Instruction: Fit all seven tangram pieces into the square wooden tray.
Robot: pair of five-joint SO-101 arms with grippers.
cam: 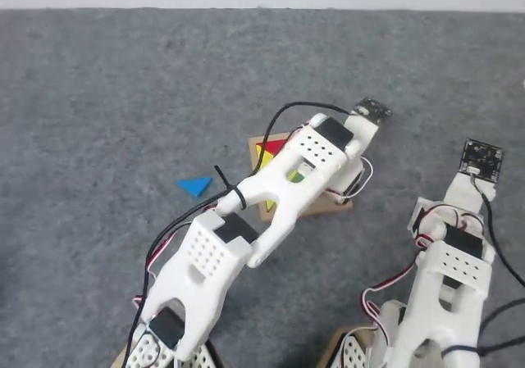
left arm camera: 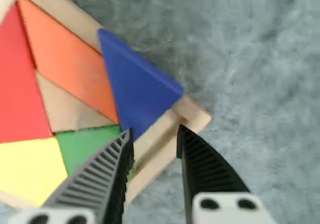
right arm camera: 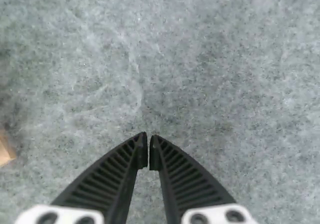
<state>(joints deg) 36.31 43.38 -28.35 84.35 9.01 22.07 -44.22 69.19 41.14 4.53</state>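
Wooden tray (left arm camera: pixel 195 115) lies on the grey table surface (cam: pixel 123 81), beneath the outstretched left arm.

Contents, as seen from the left wrist: a red piece (left arm camera: pixel 17 84), an orange piece (left arm camera: pixel 62 59) touching it, a yellow piece (left arm camera: pixel 30 166), a green piece (left arm camera: pixel 85 144) and a large blue triangle (left arm camera: pixel 135 89). Between the red, orange and green pieces, one triangular patch of bare tray floor (left arm camera: pixel 70 112) is exposed.

The large blue triangle meets the orange piece along one edge. Its outer corner reaches over the tray's rim, so it appears not to sit flat, though the angle leaves this uncertain.

The left gripper (left arm camera: pixel 154 136) hovers at the rim near a corner of the tray. Its fingers are parted and hold nothing, one above the green piece and the other above the outer side of the rim.

A small blue triangle (cam: pixel 195 186) lies on the table surface outside the tray, apart from it, on the side away from the right arm.

The right gripper (right arm camera: pixel 148 151) hangs over bare table surface, its fingers pressed together tip to tip with nothing between them.
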